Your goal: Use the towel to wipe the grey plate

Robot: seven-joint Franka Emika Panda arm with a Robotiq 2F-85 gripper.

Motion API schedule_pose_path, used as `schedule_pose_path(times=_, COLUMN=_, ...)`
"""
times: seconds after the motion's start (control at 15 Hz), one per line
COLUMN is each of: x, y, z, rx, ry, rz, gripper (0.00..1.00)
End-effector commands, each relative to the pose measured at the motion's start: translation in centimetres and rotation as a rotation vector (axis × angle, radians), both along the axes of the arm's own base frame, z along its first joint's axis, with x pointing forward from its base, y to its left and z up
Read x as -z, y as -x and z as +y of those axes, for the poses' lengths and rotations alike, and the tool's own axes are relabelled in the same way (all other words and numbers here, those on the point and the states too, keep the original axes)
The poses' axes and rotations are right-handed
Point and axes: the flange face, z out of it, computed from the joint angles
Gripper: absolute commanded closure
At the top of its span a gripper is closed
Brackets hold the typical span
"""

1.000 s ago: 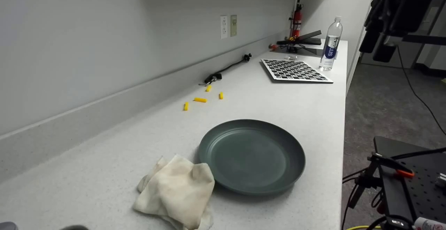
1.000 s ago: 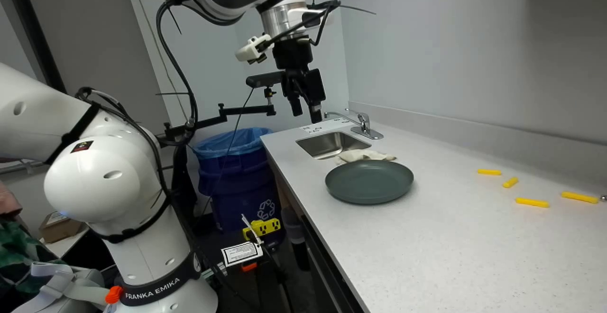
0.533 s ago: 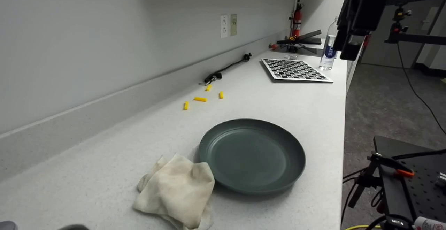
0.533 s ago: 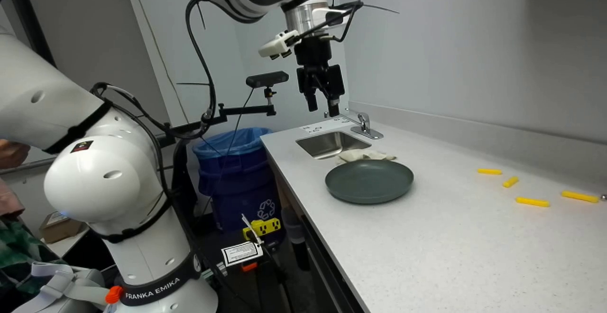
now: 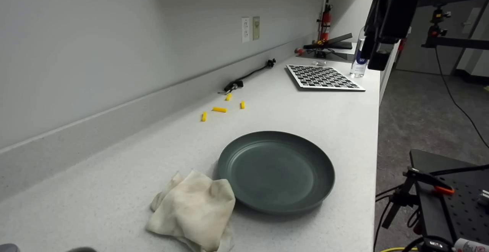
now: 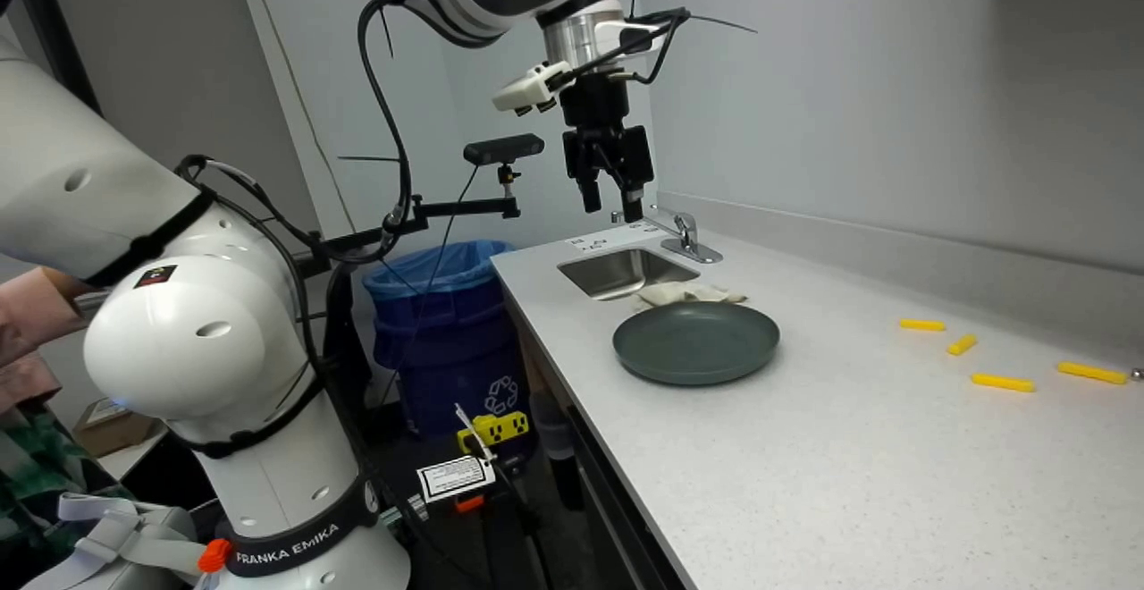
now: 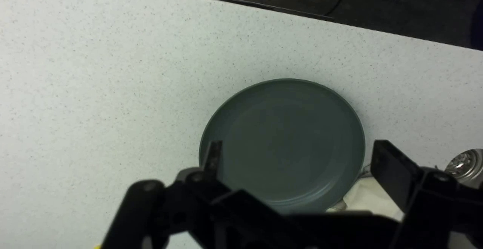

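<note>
The grey plate, dark grey-green and round, lies on the white counter in both exterior views (image 5: pixel 275 172) (image 6: pixel 697 344) and fills the middle of the wrist view (image 7: pixel 283 128). The cream towel lies crumpled against the plate's edge on the sink side (image 5: pixel 195 210) (image 6: pixel 684 293). In the wrist view the towel (image 7: pixel 371 196) is partly hidden behind the right finger and gripper body. My gripper (image 7: pixel 298 143) is open and empty, its fingers spread wide. It hangs well above the counter, pointing down, in both exterior views (image 5: pixel 372 59) (image 6: pixel 612 207).
A sink (image 6: pixel 608 284) with a faucet (image 6: pixel 684 237) lies beyond the towel. Several yellow pieces (image 5: pixel 219 109) lie near the wall. A checkered board (image 5: pixel 324 77) and a water bottle (image 5: pixel 359 63) stand farther along the counter. The counter's front edge (image 7: pixel 328 18) drops to the floor.
My gripper has moved in over the counter from its front side, mostly in the first half second, then only slightly. It stays open. The towel and plate have not moved.
</note>
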Motion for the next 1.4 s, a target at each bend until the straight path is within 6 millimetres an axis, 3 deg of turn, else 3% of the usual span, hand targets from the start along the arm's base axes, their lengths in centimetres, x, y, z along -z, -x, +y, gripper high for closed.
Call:
schedule_pose_path(times=0.0, x=0.4, y=-2.2, z=3.2, rx=-0.092, ry=0.014, rz=-0.026, gripper=0.0)
schedule_pose_path(times=0.33, x=1.9, y=-5.9, z=9.2, rx=-0.304, ry=0.028, rz=-0.067, gripper=0.0)
schedule_pose_path(times=0.6, x=3.3, y=-8.4, z=12.8, rx=-0.458, ry=0.043, rz=-0.068, gripper=0.0)
schedule_pose_path(times=0.67, x=3.2, y=-6.5, z=11.2, rx=-0.387, ry=0.038, rz=-0.061, gripper=0.0)
schedule_pose_path(times=0.93, x=3.9, y=-8.0, z=12.6, rx=-0.427, ry=0.039, rz=-0.05, gripper=0.0)
schedule_pose_path(times=1.13, x=4.1, y=-8.1, z=12.2, rx=-0.429, ry=0.046, rz=-0.056, gripper=0.0)
schedule_pose_path(times=1.33, x=5.0, y=-9.4, z=11.4, rx=-0.448, ry=0.079, rz=-0.072, gripper=0.0)
